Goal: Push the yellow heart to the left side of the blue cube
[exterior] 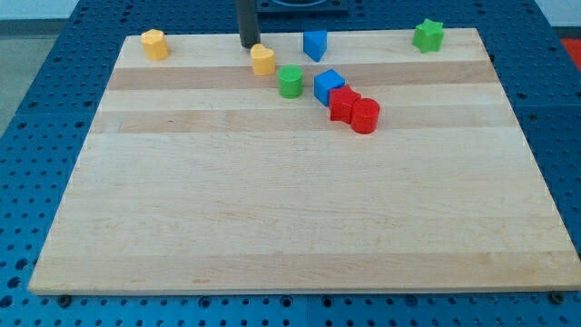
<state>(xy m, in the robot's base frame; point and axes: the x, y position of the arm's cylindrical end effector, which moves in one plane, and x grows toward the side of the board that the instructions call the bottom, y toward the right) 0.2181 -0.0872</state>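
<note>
My tip (247, 44) rests on the board near the view's top edge, just up and left of a yellow block (263, 60) that looks like the heart; it is close to or touching that block. The blue cube (329, 86) lies to the right and lower, touching a red block (343, 103). A green cylinder (290, 82) sits between the yellow block and the blue cube, down and right of the yellow one.
A second yellow block (154, 44) is at the top left corner. A second blue block (315, 44) sits right of my tip. A red cylinder (365, 116) touches the first red block. A green star (428, 35) is at top right. The wooden board (290, 218) lies on a blue pegboard.
</note>
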